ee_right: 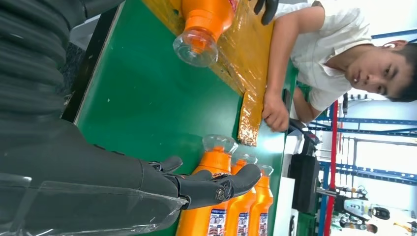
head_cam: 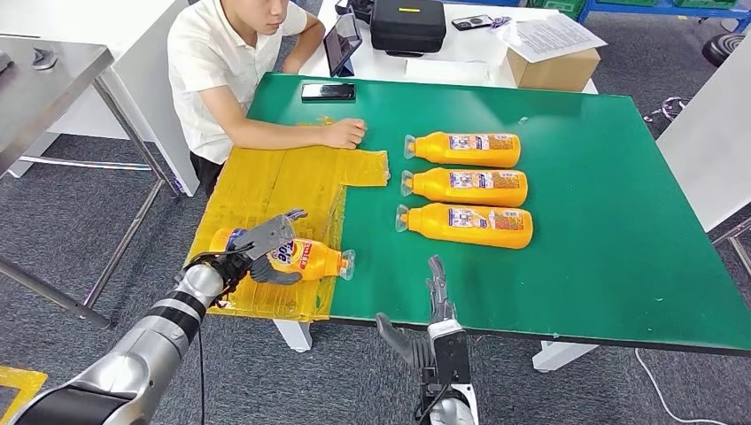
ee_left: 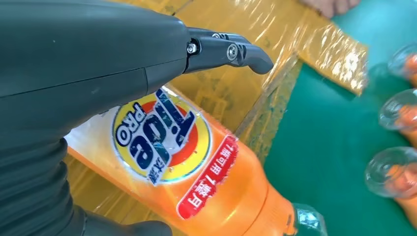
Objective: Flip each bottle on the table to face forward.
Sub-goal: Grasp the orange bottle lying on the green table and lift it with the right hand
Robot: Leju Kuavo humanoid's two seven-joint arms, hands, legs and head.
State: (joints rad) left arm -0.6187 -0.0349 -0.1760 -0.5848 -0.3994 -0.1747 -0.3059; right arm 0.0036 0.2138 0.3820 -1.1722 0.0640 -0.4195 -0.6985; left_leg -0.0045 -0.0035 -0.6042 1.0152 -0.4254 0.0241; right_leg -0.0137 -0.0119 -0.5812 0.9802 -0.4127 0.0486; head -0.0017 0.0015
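An orange Tide bottle (head_cam: 305, 257) lies on its side on the yellow cardboard (head_cam: 274, 177), front label up, clear cap toward the green table (head_cam: 602, 221). My left hand (head_cam: 261, 252) spans its body: fingers straight over the top, thumb at the near side. In the left wrist view the bottle (ee_left: 196, 182) lies under the hand (ee_left: 98, 64), with a gap below one straight finger. Three more orange bottles (head_cam: 465, 149) (head_cam: 469, 187) (head_cam: 469, 225) lie in a row, caps to the left. My right hand (head_cam: 434, 323) stands open at the table's front edge, holding nothing.
A person sits at the far left corner with a hand (head_cam: 345, 133) resting on the cardboard. Behind are a phone (head_cam: 328, 90), a tablet (head_cam: 344, 40), a black case (head_cam: 407, 25) and a cardboard box (head_cam: 553, 66). Bare green surface spreads right of the row.
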